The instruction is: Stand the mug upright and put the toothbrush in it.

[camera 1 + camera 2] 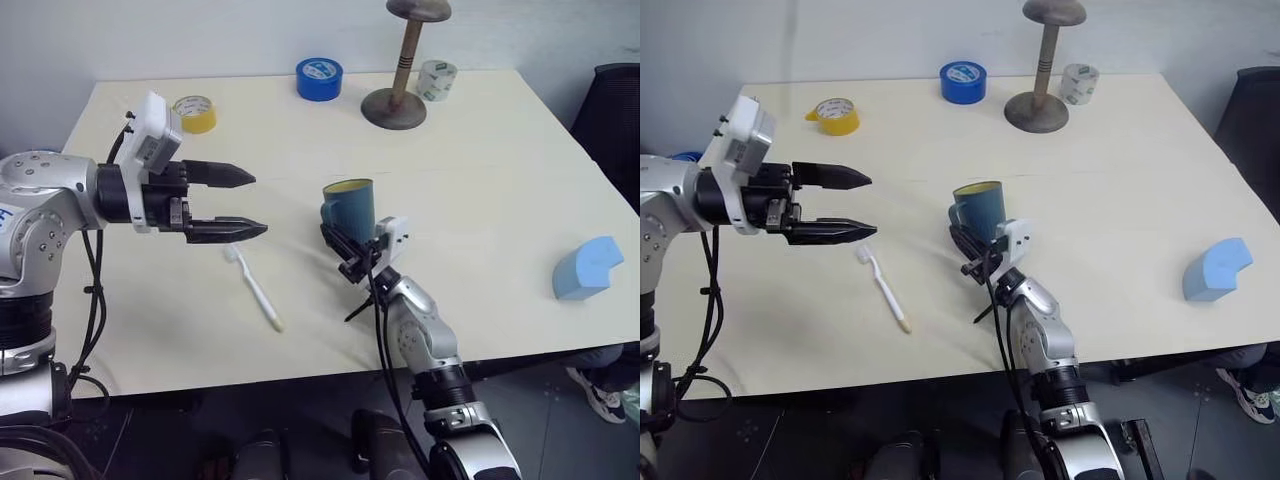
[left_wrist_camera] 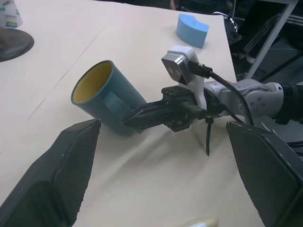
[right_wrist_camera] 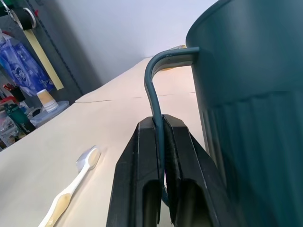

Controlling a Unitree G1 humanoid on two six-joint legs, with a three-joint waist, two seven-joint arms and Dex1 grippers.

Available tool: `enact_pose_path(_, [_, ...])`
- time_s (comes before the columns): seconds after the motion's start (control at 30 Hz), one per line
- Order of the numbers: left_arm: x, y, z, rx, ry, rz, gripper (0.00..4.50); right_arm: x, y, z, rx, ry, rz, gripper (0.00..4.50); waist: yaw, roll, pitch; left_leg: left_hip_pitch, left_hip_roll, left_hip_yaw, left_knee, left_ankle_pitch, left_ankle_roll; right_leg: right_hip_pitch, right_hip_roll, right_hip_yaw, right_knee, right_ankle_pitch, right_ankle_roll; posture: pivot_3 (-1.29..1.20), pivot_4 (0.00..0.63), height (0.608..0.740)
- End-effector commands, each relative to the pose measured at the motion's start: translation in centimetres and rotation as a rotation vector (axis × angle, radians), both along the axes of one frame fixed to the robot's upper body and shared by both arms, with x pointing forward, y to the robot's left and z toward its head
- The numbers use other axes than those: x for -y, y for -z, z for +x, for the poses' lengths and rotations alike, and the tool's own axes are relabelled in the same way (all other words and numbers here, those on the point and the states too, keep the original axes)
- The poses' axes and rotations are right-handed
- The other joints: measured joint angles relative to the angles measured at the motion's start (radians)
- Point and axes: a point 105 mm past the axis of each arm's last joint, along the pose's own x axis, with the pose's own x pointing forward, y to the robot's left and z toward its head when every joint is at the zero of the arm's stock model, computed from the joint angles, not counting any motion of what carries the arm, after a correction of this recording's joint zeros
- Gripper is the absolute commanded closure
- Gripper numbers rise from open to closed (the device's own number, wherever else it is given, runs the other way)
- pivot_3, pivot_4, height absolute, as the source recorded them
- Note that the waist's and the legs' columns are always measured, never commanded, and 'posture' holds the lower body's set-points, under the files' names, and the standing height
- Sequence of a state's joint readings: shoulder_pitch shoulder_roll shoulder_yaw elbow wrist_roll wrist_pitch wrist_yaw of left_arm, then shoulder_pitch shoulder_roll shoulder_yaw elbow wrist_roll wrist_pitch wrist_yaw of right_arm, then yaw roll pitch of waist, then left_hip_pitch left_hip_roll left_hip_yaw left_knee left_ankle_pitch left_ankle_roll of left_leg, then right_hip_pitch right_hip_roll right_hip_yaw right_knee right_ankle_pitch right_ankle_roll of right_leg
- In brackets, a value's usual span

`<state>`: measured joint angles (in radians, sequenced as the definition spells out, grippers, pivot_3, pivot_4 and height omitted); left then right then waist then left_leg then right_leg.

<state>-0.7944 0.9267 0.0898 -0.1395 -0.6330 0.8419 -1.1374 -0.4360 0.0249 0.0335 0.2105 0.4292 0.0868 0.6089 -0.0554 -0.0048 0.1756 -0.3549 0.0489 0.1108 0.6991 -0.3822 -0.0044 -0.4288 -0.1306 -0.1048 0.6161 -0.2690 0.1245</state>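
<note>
While the left gripper is hovering above the table at the left side, its two black fingers are standing wide apart and holding nothing. Below and just to the right of those fingertips, the toothbrush is lying flat on the tabletop, bristled head toward the far side, handle pointing toward the near edge. Further back on the left, a yellow tape roll is sitting near the far edge, and a blue tape roll is sitting to its right. Near the middle, the mug is tilted, yellow inside showing at its mouth; whether its base is resting on the table cannot be told. At its handle, the right gripper is reaching up from the near edge, its fingers pinching close on the thin loop from both sides. Behind the mug, a wooden stand with a round base is rising beside a white tape roll. At the far right, a light blue foam block is lying well apart from everything else.
</note>
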Motion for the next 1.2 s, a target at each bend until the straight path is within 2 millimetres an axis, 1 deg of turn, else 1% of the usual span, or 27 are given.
enact_pose_path(0.03, [0.0, -0.5, 0.2, 0.040, 0.005, 0.016, 0.00, 0.1, -0.2, -1.2, 0.043, -0.016, -0.031, 3.42, 0.001, 0.000, 0.000, 0.000, 0.000, 0.000, 0.000, 0.000, 0.000, 0.000, 0.000, 0.000, 0.000, 0.000, 0.000, 0.00, 0.150, 0.740])
enact_pose_path(0.2, [0.3, -0.3, 0.7, 0.039, 0.026, 0.014, 0.00, 0.4, 0.3, -2.7, 0.042, -0.030, -0.076, 1.75, 0.002, 0.000, 0.000, 0.000, 0.000, 0.000, 0.000, 0.000, 0.000, 0.000, 0.000, 0.000, 0.000, 0.000, 0.000, 0.00, 0.150, 0.740])
enact_pose_path(0.33, [0.7, 0.1, 1.0, 0.029, 0.043, 0.012, 0.00, 0.9, 1.1, -3.6, 0.030, -0.023, -0.182, 0.25, 0.003, 0.000, 0.000, 0.000, 0.000, 0.000, 0.000, 0.000, 0.000, 0.000, 0.000, 0.000, 0.000, 0.000, 0.000, 0.00, 0.150, 0.740])
enact_pose_path(0.37, [0.8, 0.3, 1.0, 0.019, 0.045, 0.011, 0.00, 1.1, 1.2, -4.1, 0.021, -0.027, -0.213, 0.04, 0.005, 0.000, 0.000, 0.000, 0.000, 0.000, 0.000, 0.000, 0.000, 0.000, 0.000, 0.000, 0.000, 0.000, 0.000, 0.00, 0.150, 0.740])
enact_pose_path(0.4, [0.8, 0.4, 1.0, 0.013, 0.047, 0.011, 0.00, 1.2, 1.3, -4.3, 0.014, -0.029, -0.232, 0.04, 0.007, 0.000, 0.000, 0.000, 0.000, 0.000, 0.000, 0.000, 0.000, 0.000, 0.000, 0.000, 0.000, 0.000, 0.000, 0.00, 0.150, 0.740])
enact_pose_path(0.5, [0.7, 1.6, 0.6, -0.038, 0.035, 0.020, 0.00, 2.7, 2.1, -5.9, -0.031, -0.035, -0.367, 0.04, 0.015, 0.000, 0.000, -0.001, 0.000, 0.000, 0.000, 0.000, 0.000, 0.000, 0.000, 0.000, -0.001, 0.000, 0.000, 0.00, 0.150, 0.740])
enact_pose_path(0.6, [0.3, 3.1, 0.0, -0.094, -0.031, 0.032, 0.00, 5.2, 2.2, -7.7, -0.048, -0.018, -0.523, 0.04, 0.024, 0.000, 0.000, 0.000, 0.000, 0.001, 0.000, 0.000, 0.000, 0.000, 0.000, 0.001, -0.002, 0.000, 0.000, 0.00, 0.150, 0.740])
enact_pose_path(0.67, [-0.2, 4.5, 0.2, -0.153, -0.152, 0.043, 0.00, 7.4, 1.0, -8.7, -0.070, -0.001, -0.558, 0.04, 0.030, 0.000, 0.000, -0.001, 0.000, 0.001, 0.001, 0.000, 0.000, 0.000, -0.001, 0.001, -0.003, 0.000, 0.000, 0.00, 0.150, 0.740])
enact_pose_path(0.73, [-0.5, 6.0, 0.6, -0.232, -0.312, 0.023, 0.00, 9.3, -1.1, -9.5, -0.059, 0.022, -0.592, 0.04, 0.034, 0.000, 0.000, -0.002, 0.000, 0.001, 0.001, 0.000, 0.000, 0.000, -0.001, 0.001, -0.003, 0.000, 0.000, 0.00, 0.150, 0.740])
enact_pose_path(0.8, [-0.2, 6.8, 0.3, -0.298, -0.403, -0.022, 0.00, 10.3, -3.2, -10.0, -0.035, 0.026, -0.611, 0.04, 0.043, -0.001, 0.000, -0.002, 0.000, 0.001, 0.002, -0.001, 0.001, 0.001, -0.001, 0.003, -0.004, 0.000, 0.000, 0.00, 0.150, 0.740])
enact_pose_path(0.83, [0.1, 7.1, 0.2, -0.333, -0.435, -0.047, 0.00, 10.6, -4.1, -10.1, -0.026, 0.022, -0.614, 0.04, 0.048, -0.002, 0.000, -0.001, 0.000, 0.000, 0.002, -0.001, 0.001, 0.001, -0.001, 0.003, -0.004, 0.000, 0.000, 0.00, 0.150, 0.740])
enact_pose_path(0.9, [0.7, 8.6, 0.6, -0.432, -0.560, -0.134, 0.00, 10.6, -7.2, -10.8, 0.024, -0.046, -0.624, 0.04, 0.056, -0.002, 0.000, -0.001, 0.000, 0.000, 0.003, -0.001, 0.002, 0.002, -0.001, 0.003, -0.004, 0.000, 0.000, 0.00, 0.150, 0.740])
enact_pose_path(0.93, [0.8, 9.2, 0.8, -0.465, -0.602, -0.163, 0.00, 10.5, -8.1, -11.1, 0.037, -0.073, -0.628, 0.04, 0.058, -0.002, 0.000, -0.001, -0.001, 0.001, 0.003, -0.001, 0.002, 0.002, -0.001, 0.003, -0.004, 0.000, 0.000, 0.00, 0.150, 0.740])
enact_pose_path(0.97, [1.4, 9.8, 0.9, -0.485, -0.626, -0.194, 0.00, 10.3, -9.0, -11.4, 0.044, -0.105, -0.629, 0.04, 0.060, -0.003, 0.001, -0.001, -0.001, 0.000, 0.004, -0.001, 0.002, 0.002, -0.001, 0.003, -0.004, 0.000, 0.000, 0.00, 0.150, 0.740])
enact_pose_path(1.07, [2.7, 10.6, 1.2, -0.522, -0.677, -0.264, 0.00, 10.1, -10.4, -11.5, 0.034, -0.157, -0.617, 0.04, 0.069, -0.006, 0.000, -0.001, 0.000, -0.002, 0.003, -0.001, 0.002, 0.002, -0.001, 0.002, -0.003, 0.000, 0.000, 0.00, 0.150, 0.740])
enact_pose_path(1.13, [2.6, 10.9, 1.6, -0.536, -0.744, -0.283, 0.00, 10.1, -10.6, -11.4, 0.024, -0.164, -0.617, 0.04, 0.077, -0.006, 0.001, -0.001, 0.000, -0.003, 0.003, -0.001, 0.002, 0.002, -0.001, 0.002, -0.003, 0.000, 0.000, 0.00, 0.150, 0.740])
enact_pose_path(1.2, [2.5, 10.8, 1.7, -0.529, -0.768, -0.271, 0.00, 10.1, -10.6, -11.3, 0.019, -0.161, -0.634, 0.04, 0.079, -0.006, 0.001, -0.001, -0.001, -0.003, 0.003, -0.001, 0.002, 0.002, -0.002, 0.002, -0.004, 0.000, 0.000, 0.00, 0.150, 0.740])
